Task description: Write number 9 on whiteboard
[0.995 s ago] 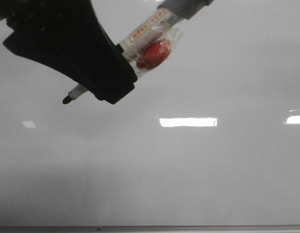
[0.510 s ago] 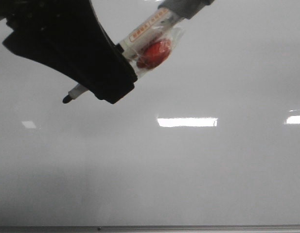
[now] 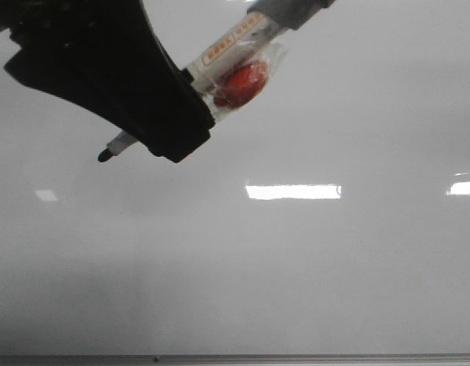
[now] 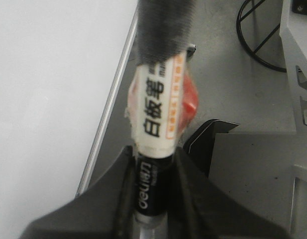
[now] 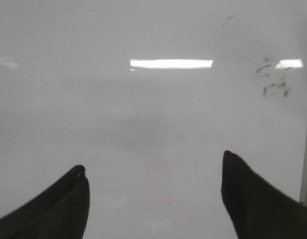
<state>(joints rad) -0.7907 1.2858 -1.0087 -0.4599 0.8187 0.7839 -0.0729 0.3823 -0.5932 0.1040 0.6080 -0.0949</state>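
Front view: the left pincer [image 3: 155, 126] enters from eleven o'clock as a black mass, clamped around a marker [image 3: 219, 65] that slants from the one o'clock corner down toward eight o'clock. The marker's black tip [image 3: 105, 155] pokes out below the pincer, aimed at the whiteboard [image 3: 295, 274]; whether it touches the surface cannot be told. A clear wrap with a red lump [image 3: 242, 82] clings to the white barrel just at the pincer's upper side. The whiteboard fills the frame, with bright rectangular reflections at three o'clock and its metal edge strip [image 3: 235, 358] along six o'clock. No drawn 9 shows on it here.

Left wrist view: the left pincer [image 4: 151, 199] has its black fingers [image 4: 113, 194] pressed on both sides of the marker [image 4: 155, 114], gripping the black part of the barrel; the white labelled part and a grey cap stick out beyond. The whiteboard [image 4: 49, 99] lies beside the marker, its edge strip running diagonally.

Right wrist view: the right pincer [image 5: 153, 199] stands wide open, its two dark fingers [image 5: 58, 209] far apart and holding nothing. The whiteboard [image 5: 143, 129] spreads beyond them, with faint dark smudges [image 5: 272, 79] near its far edge.
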